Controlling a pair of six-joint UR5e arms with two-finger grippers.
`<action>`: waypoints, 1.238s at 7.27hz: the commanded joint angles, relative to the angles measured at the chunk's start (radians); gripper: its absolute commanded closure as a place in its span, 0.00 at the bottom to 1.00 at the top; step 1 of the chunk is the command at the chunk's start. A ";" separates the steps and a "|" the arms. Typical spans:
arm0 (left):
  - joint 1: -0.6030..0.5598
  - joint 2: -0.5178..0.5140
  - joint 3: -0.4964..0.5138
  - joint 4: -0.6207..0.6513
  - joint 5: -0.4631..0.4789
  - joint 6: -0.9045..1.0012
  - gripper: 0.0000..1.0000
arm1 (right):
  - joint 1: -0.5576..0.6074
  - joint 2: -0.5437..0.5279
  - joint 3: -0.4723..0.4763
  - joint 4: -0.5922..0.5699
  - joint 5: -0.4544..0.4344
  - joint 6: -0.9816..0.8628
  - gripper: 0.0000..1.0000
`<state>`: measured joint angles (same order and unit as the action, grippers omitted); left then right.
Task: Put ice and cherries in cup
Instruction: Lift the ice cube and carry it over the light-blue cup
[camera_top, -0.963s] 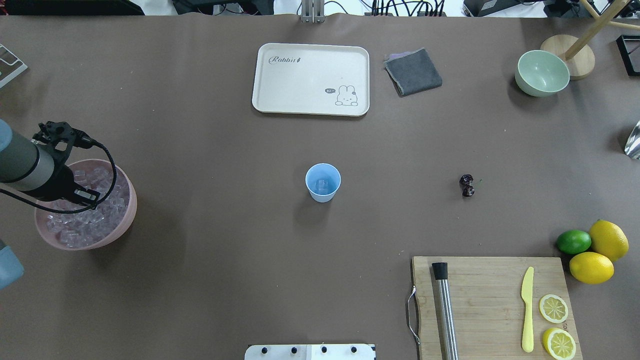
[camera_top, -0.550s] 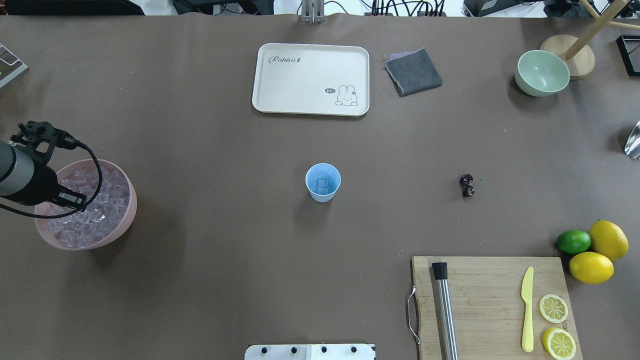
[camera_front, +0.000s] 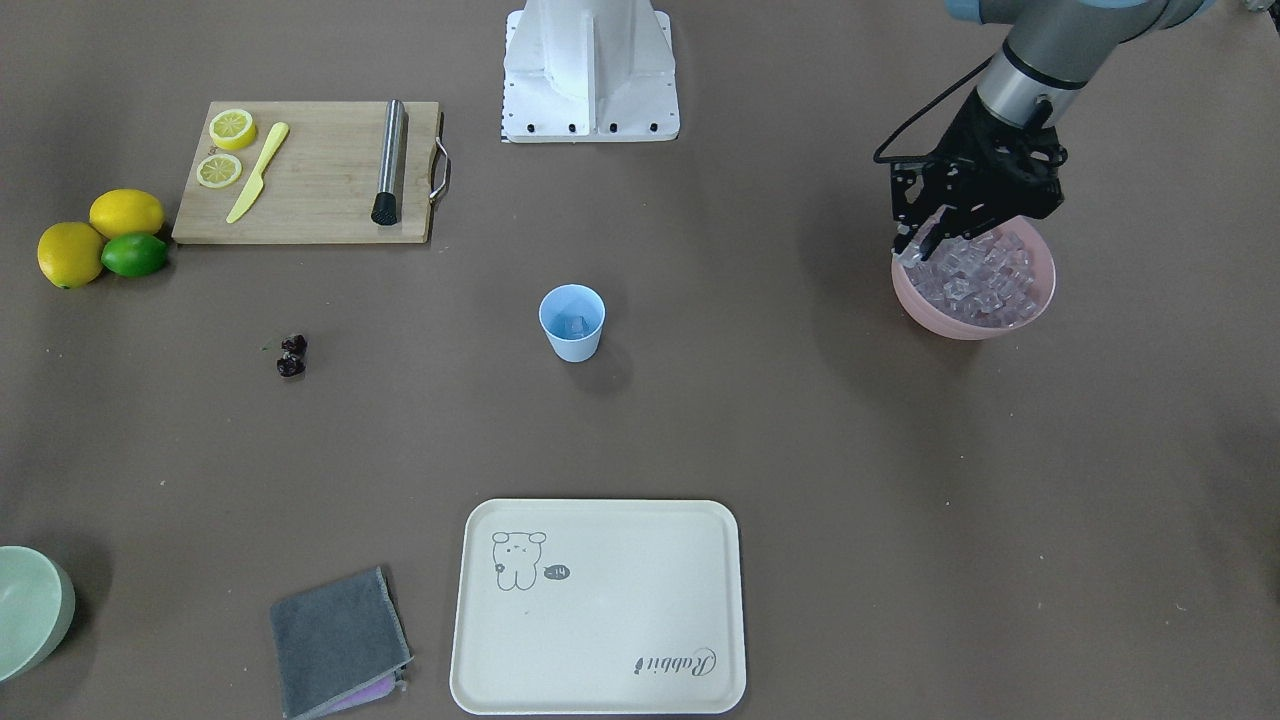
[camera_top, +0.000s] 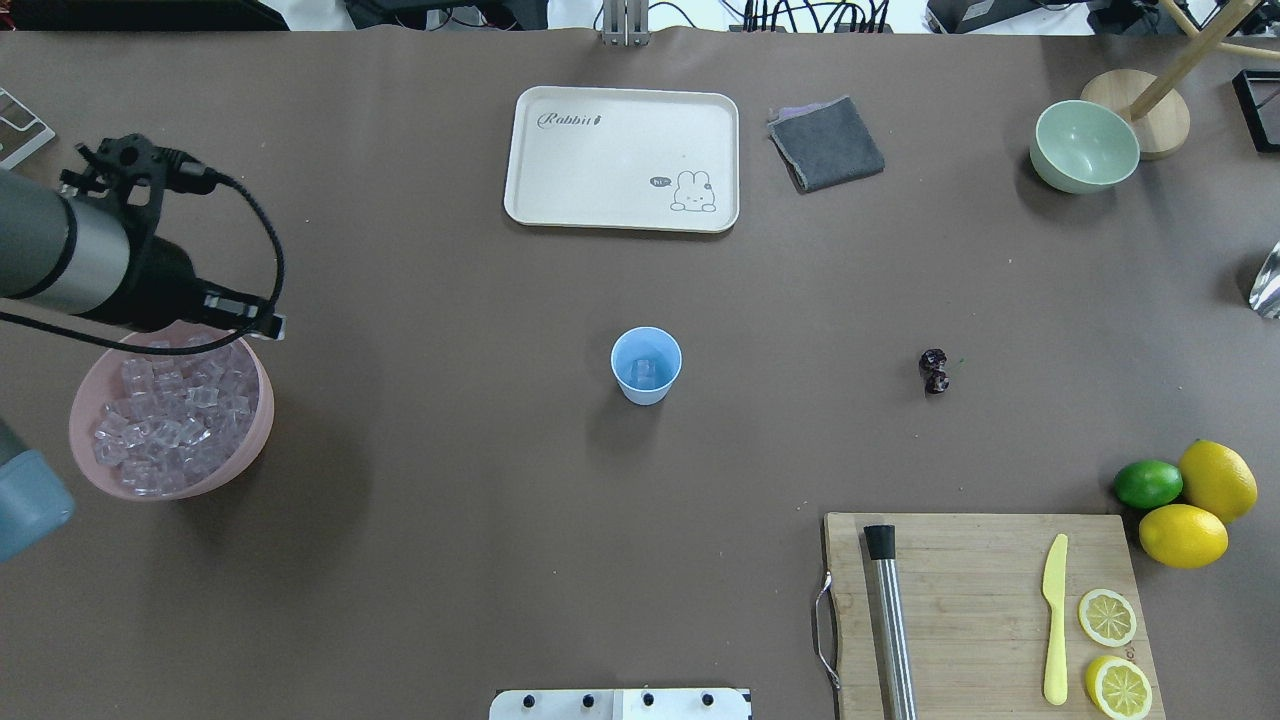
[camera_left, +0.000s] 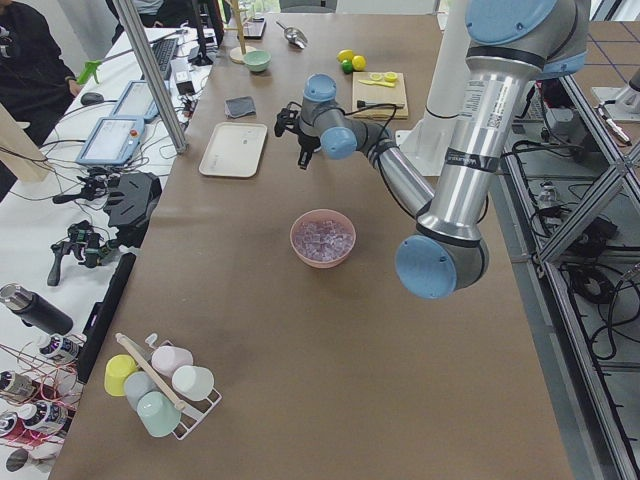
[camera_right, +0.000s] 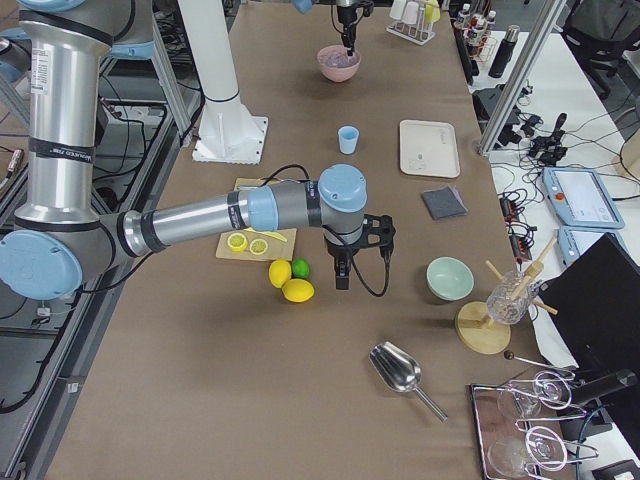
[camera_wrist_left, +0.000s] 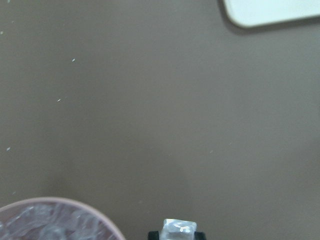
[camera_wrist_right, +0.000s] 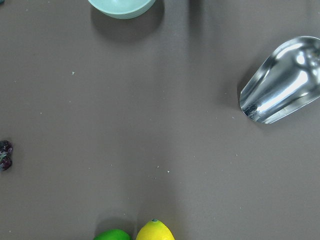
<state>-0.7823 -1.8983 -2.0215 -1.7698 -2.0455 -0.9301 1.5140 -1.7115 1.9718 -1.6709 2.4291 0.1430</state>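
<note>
The left gripper (camera_wrist_left: 177, 235) pinches one cube (camera_wrist_left: 180, 226) of ice between its fingers (camera_wrist_left: 153, 234). The cube sits right at their tips. The rim of the pink bowl (camera_wrist_left: 75, 206) is just beside the fingers, and the loose ice (camera_top: 165, 420) heaped in it lies below and to one side of them. The cup (camera_top: 646, 365) stands upright with ice inside, well apart from the fingers toward the table's middle. The cherries (camera_top: 934, 370) lie farther off, beyond the cup. The right gripper (camera_right: 341, 272) hangs over the table near the lemons (camera_right: 297, 291) and lime (camera_right: 299, 267). Its fingers are spread.
</note>
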 joint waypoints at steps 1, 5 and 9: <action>0.105 -0.193 0.091 -0.005 0.071 -0.116 1.00 | 0.000 0.000 0.010 0.000 -0.001 -0.003 0.00; 0.262 -0.270 0.219 -0.171 0.243 -0.161 1.00 | 0.000 0.003 0.012 -0.001 -0.008 -0.002 0.00; 0.322 -0.397 0.371 -0.180 0.352 -0.161 1.00 | 0.000 0.006 0.009 -0.001 -0.005 -0.002 0.00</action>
<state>-0.4782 -2.2800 -1.6856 -1.9458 -1.7373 -1.0909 1.5140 -1.7063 1.9806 -1.6719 2.4212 0.1411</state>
